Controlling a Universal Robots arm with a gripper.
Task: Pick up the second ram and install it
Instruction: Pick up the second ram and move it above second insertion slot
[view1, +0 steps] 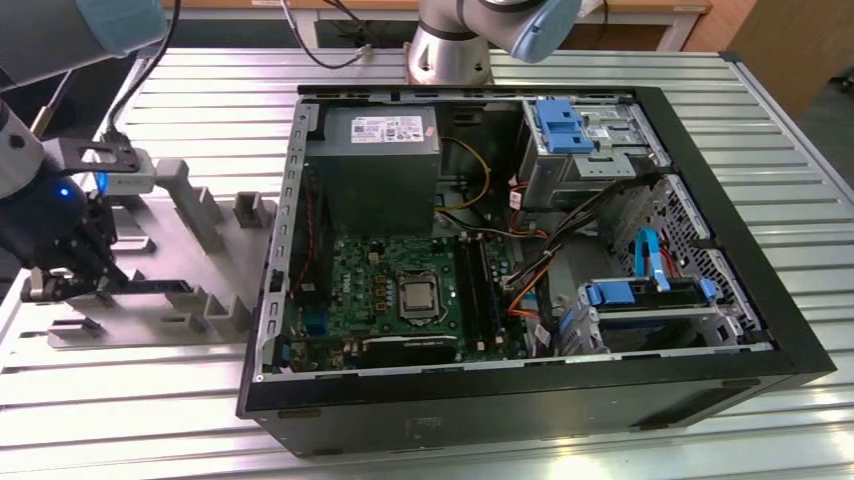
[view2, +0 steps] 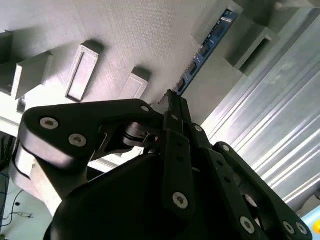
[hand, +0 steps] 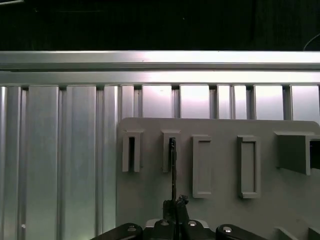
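Note:
The second ram (view2: 202, 50) is a thin blue-green stick with dark chips, seen edge-on in the first wrist view (hand: 173, 165). It runs along the slotted blocks of the grey tray (view1: 160, 330) at the exterior view's left, where it shows as a dark strip (view1: 154, 287). My gripper (view1: 96, 285) sits at the tray's near end, its black fingers (view2: 175, 125) shut on one end of the stick. The same grip shows in the first wrist view (hand: 174, 202). The stick's far end lines up with a slotted block (hand: 171, 145). The motherboard's long black memory slots (view1: 477, 290) lie inside the open case.
The open computer case (view1: 534, 250) lies flat on the ribbed metal table (view1: 801, 150), at the exterior view's right of the tray. Inside are a power supply (view1: 376, 140), loose cables (view1: 534, 270) and blue drive brackets (view1: 561, 125). A second arm's base (view1: 454, 45) stands behind the case.

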